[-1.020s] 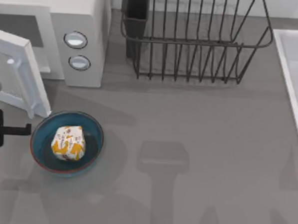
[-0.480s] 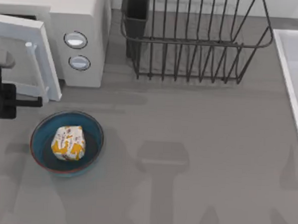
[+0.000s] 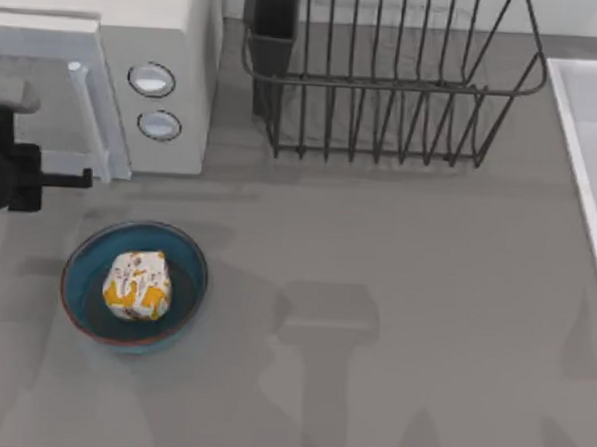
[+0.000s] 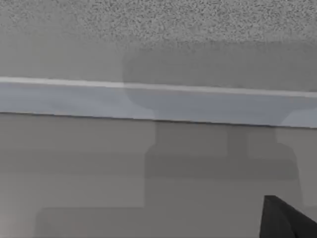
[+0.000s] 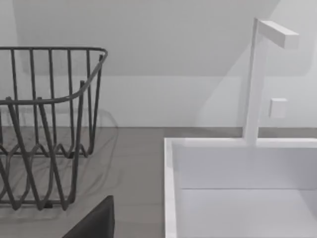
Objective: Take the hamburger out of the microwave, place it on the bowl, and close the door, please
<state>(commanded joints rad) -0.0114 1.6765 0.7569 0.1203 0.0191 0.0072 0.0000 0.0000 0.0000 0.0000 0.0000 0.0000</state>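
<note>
- Swinging inward across the earlier frames, the door [image 3: 89, 112] is now lying almost flush with the front of the microwave [image 3: 167, 66], where it was standing well open a second ago; its bar handle is showing along its right edge, just left of the two knobs.
- At the table's far left, the left gripper [image 3: 81, 179] is pushing toward the door's lower right corner, having travelled up from beside the bowl. One dark finger is pointing right, its tip just beside the door's edge. How far apart the jaws are standing cannot be told, and nothing is showing in their grasp.
- From the left wrist, the camera is facing a flat pale panel with a lighter band across it, with one dark fingertip [image 4: 287, 220] poking in at the corner.
- Just below the microwave, the hamburger [image 3: 137, 284] is sitting inside the bowl [image 3: 81, 262], unmoved, so the placing step looks done.
- Judging by the door's angle, only the last bit of closing is remaining.
- Further right, the rack [image 3: 386, 78] and the sink [image 3: 583, 148] are sitting untouched.
- A dark fingertip of the right gripper [image 5: 94, 223] is peeking into the right wrist view; that arm is idling, its jaws' state unclear.
</note>
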